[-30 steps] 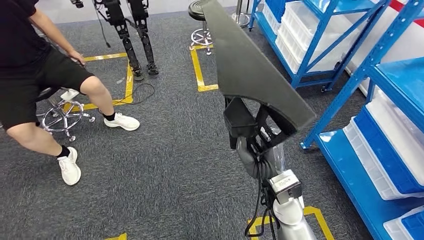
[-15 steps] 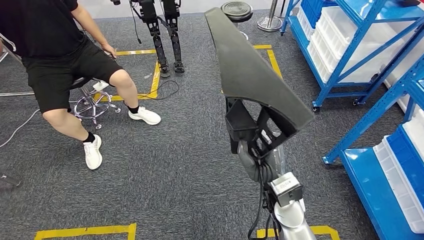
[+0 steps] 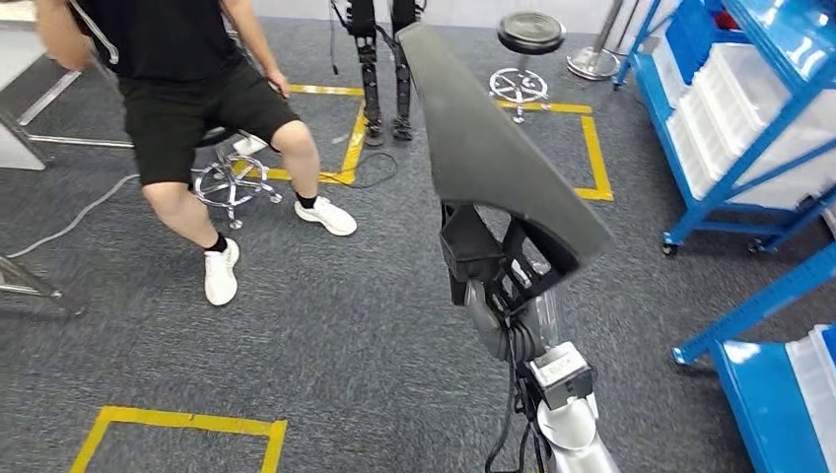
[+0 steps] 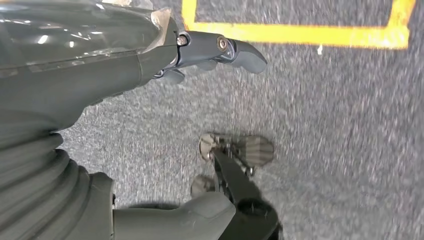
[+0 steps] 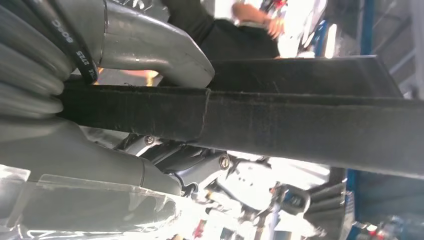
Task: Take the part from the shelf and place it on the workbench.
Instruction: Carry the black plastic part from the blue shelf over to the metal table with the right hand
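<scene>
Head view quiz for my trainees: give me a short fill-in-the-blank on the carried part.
1. The long dark grey foam panel is held by the robot's ____ hand.
2. The person in black shorts sits on a ____.
3. The floor tape is ____.

Missing words: right; stool; yellow

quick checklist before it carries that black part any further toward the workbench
1. Grip: right hand holds the black part between thumb and fingers: ok.
2. Part's position: raised in front of the robot, off the grey carpet: ok.
3. Left hand free: holds nothing, hangs over the carpet: ok.
4. People: a person sits on a stool to the front left, foot stretched out onto the carpet: not ok, keep a gap.
5. Blue shelf on the right: apart from the part: ok.
6. Workbench placing spot: cannot tell.
</scene>
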{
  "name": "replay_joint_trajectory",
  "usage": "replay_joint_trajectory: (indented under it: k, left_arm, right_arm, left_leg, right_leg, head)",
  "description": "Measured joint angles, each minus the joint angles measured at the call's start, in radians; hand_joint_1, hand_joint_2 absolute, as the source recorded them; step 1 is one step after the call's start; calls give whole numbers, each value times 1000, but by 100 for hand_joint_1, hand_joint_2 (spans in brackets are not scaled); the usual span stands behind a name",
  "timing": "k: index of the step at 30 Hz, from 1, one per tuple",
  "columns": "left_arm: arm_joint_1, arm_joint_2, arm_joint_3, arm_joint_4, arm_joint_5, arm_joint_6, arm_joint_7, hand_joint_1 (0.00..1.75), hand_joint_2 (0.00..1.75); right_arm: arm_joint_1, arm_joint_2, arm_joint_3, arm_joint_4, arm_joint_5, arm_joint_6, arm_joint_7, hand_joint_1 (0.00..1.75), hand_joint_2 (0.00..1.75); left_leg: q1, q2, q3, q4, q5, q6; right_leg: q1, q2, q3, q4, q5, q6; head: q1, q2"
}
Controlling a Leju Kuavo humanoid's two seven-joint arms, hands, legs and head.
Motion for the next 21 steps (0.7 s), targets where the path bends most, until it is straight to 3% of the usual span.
replay_joint_trajectory:
  k: [2, 3, 4, 5, 6, 8, 10, 12, 14, 16, 18, 19, 20, 21]
  left_arm:
    - [-1, 0, 0, 0, -1, 0, 0, 0, 175]
    - [0, 0, 0, 0, -2, 1, 1, 0, 175]
    - [1, 0, 0, 0, -2, 1, 1, 0, 175]
    - [2, 0, 0, 0, -3, 1, 1, 0, 175]
    - [3, 0, 0, 0, -3, 1, 2, 0, 175]
    - [3, 0, 0, 0, -3, 1, 2, 0, 175]
    - [4, 0, 0, 0, -3, 1, 2, 0, 175]
    - [9, 0, 0, 0, -3, 1, 3, 0, 175]
    - [12, 0, 0, 0, -4, 1, 3, 0, 175]
    - [10, 0, 0, 0, -4, 1, 3, 0, 175]
    - [10, 0, 0, 0, -4, 1, 3, 0, 175]
    - [10, 0, 0, 0, -4, 1, 3, 0, 175]
    - [11, 0, 0, 0, -4, 2, 3, 0, 175]
    - [12, 0, 0, 0, -4, 4, 3, 0, 175]
  right_arm:
    - [5, -2, 0, 1, -1, 0, -3, 175, 175]
    - [9, -4, 0, 1, -2, 0, -3, 175, 175]
    - [12, -4, 0, 1, -2, 0, -3, 175, 175]
    - [14, -5, 0, 1, -2, 0, -3, 175, 175]
    - [14, -5, 0, 1, -2, 0, -3, 175, 175]
    - [13, -4, 1, 1, -2, 0, -4, 175, 175]
    - [13, -4, 2, 1, -2, 0, -4, 175, 175]
    - [12, -2, 2, 1, -2, 0, -4, 175, 175]
    - [10, 0, 3, 1, -2, 0, -5, 175, 175]
    - [10, 1, 3, 1, -2, 0, -5, 175, 175]
    - [11, 1, 3, 1, -2, 0, -5, 175, 175]
    - [11, 1, 4, 1, -2, 0, -5, 175, 175]
    - [11, 1, 4, 1, -2, 0, -5, 175, 175]
    - [11, 1, 5, 1, -2, 0, -6, 175, 175]
  left_leg:
    - [0, -25, 0, -1, 1, 5]
    - [-1, -40, 0, -1, 1, 5]
    - [-1, -54, 0, 0, 0, 5]
    - [0, -69, 2, 1, 0, 4]
    - [1, -83, 3, 2, -1, 2]
    - [0, -108, 2, 10, -7, -7]
    - [-1, -124, -4, 15, -10, -20]
    - [4, -132, -10, 15, -9, -31]
    - [6, -97, -27, 50, -32, -40]
    - [6, -40, -80, 161, -90, -48]
    - [9, -17, -144, 282, -136, -54]
    - [10, -14, -156, 303, -135, -55]
    - [11, -11, -147, 281, -115, -55]
    - [11, -3, -117, 220, -81, -53]
  right_leg:
    - [-4, 32, -69, 137, -54, -6]
    - [-6, 36, -97, 185, -67, -3]
    - [-7, 37, -107, 197, -63, 5]
    - [-9, 40, -96, 165, -41, 15]
    - [-12, 47, -67, 98, -9, 26]
    - [-18, 70, -9, -36, 47, 33]
    - [-17, 79, 13, -83, 65, 22]
    - [-16, 65, 17, -86, 70, 7]
    - [-19, 50, 20, -91, 73, -8]
    - [-16, 32, 23, -93, 71, -20]
    - [-11, 10, 23, -93, 68, -26]
    - [-9, 0, 23, -93, 67, -27]
    - [-9, -11, 24, -92, 65, -27]
    - [-8, -20, 26, -92, 63, -27]
  head:
    - [3, 0]
    - [5, 0]
    - [5, 0]
    - [5, 0]
    - [5, 0]
    - [5, 0]
    - [4, 0]
    - [3, 0]
    - [0, 0]
    - [-5, 0]
    - [-7, 0]
    - [-7, 0]
    - [-7, 0]
    - [-7, 0]
